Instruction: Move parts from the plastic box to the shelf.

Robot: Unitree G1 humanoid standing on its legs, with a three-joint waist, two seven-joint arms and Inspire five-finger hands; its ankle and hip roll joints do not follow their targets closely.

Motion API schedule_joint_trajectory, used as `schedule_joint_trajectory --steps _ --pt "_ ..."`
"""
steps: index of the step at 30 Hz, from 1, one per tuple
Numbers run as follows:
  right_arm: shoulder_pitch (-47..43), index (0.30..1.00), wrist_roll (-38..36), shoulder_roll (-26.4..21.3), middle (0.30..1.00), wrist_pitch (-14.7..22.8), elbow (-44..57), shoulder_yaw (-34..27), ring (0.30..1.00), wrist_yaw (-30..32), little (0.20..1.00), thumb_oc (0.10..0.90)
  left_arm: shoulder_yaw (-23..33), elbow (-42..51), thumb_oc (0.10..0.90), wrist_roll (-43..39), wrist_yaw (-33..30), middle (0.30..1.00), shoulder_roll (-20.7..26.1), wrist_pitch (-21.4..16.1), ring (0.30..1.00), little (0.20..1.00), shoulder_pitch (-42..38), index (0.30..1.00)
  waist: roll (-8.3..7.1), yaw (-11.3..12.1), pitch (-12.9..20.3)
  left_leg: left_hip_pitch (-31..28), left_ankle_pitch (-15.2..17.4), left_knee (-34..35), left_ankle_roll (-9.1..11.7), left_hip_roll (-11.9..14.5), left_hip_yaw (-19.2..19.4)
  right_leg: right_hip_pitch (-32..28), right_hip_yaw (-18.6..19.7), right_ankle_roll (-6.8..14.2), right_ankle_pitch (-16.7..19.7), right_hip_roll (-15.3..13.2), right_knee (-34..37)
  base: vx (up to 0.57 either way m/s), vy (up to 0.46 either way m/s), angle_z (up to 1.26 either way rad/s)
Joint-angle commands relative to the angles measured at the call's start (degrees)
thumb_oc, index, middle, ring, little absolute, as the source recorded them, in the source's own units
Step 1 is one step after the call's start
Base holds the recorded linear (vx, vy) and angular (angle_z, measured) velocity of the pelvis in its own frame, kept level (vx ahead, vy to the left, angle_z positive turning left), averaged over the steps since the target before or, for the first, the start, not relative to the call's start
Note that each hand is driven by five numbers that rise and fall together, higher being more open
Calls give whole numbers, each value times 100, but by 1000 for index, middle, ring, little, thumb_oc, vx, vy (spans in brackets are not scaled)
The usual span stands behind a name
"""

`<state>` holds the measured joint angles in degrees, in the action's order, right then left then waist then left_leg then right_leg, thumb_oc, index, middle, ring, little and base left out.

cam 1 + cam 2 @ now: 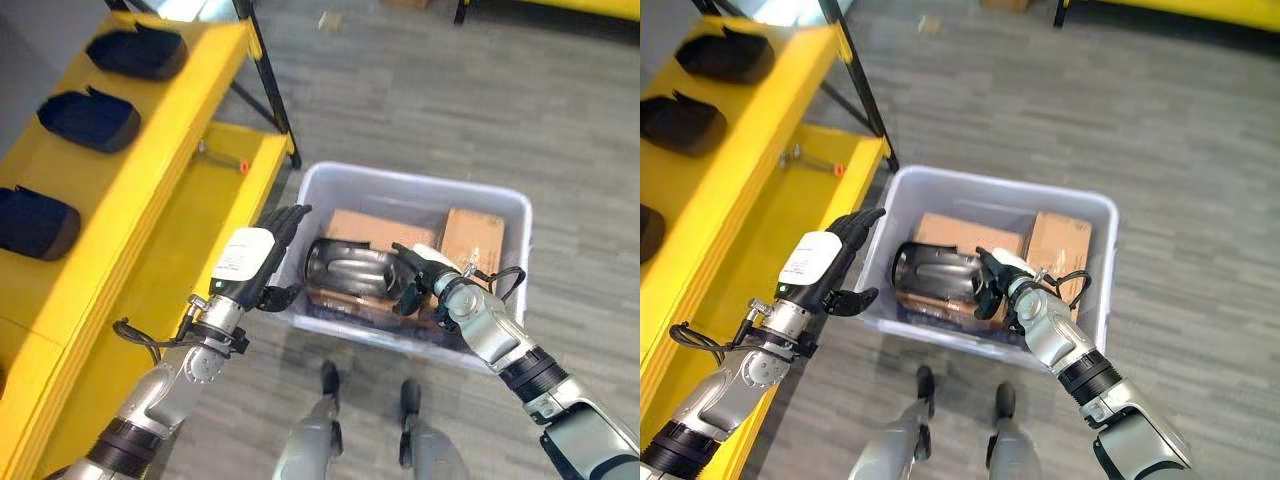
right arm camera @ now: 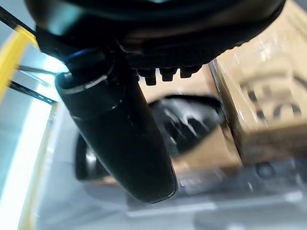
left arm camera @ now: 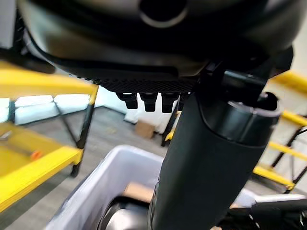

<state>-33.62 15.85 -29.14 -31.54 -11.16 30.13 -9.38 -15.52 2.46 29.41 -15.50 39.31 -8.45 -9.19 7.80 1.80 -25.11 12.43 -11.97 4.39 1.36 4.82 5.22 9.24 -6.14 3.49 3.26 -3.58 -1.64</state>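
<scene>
A plastic box holds one dark part and two cartons. Left hand open, empty; right hand open, touching the part.

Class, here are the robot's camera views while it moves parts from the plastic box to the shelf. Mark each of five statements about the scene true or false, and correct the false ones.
1. The plastic box stands on the floor beside the yellow shelf. True.
2. The shiny black part lies on the shelf. False: it lies in the box, on the cardboard boxes.
3. The right hand is down in the box at the black part. True.
4. The left hand is curled round a cardboard box. False: its fingers are straight, and it holds nothing, at the box's rim nearest the shelf.
5. Dark parts already lie on the shelf's top level. True.
</scene>
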Motion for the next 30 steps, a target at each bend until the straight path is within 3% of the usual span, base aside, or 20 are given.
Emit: schedule_joint_trajectory --steps 1,6,15,23,30 --pt "-579 1000 483 82 1000 280 906 -223 1000 436 1000 900 404 356 900 -252 -591 1000 -49 -90 1000 1000 -704 1000 -377 -23 32 -263 536 8 112 -107 -414 167 151 32 -397 -164 -637 -55 0 -4" --pt "-707 1000 564 366 1000 313 956 -44 1000 862 1000 900 460 544 900 -301 -792 1000 -176 -22 1000 1000 -851 1000 -196 13 -454 161 426 -81 75 -252 -386 690 124 57 -402 -249 -922 -56 10 0" --pt "-1073 1000 1008 582 1000 512 631 114 1000 1481 1000 900 355 739 900 -311 -924 1000 -324 111 1000 1000 -1004 1000 -3 122 -469 883 392 -341 10 -420 -347 1480 100 78 -383 -346 -1225 -20 32 1" --pt "-1263 1000 955 596 1000 537 620 130 1000 1624 1000 900 322 790 900 -279 -995 1000 -397 235 1000 1000 -1044 1000 57 160 -469 1197 392 -484 -4 -464 -333 1791 105 81 -370 -355 -1333 -7 6 1" --pt "-1434 1000 1070 588 1000 479 479 217 1000 1646 1000 900 244 787 900 -270 -1189 1000 -499 320 1000 1000 -1098 1000 198 190 -469 1606 349 -593 -10 -519 -301 2237 146 90 -342 -362 -1464 -12 26 0"
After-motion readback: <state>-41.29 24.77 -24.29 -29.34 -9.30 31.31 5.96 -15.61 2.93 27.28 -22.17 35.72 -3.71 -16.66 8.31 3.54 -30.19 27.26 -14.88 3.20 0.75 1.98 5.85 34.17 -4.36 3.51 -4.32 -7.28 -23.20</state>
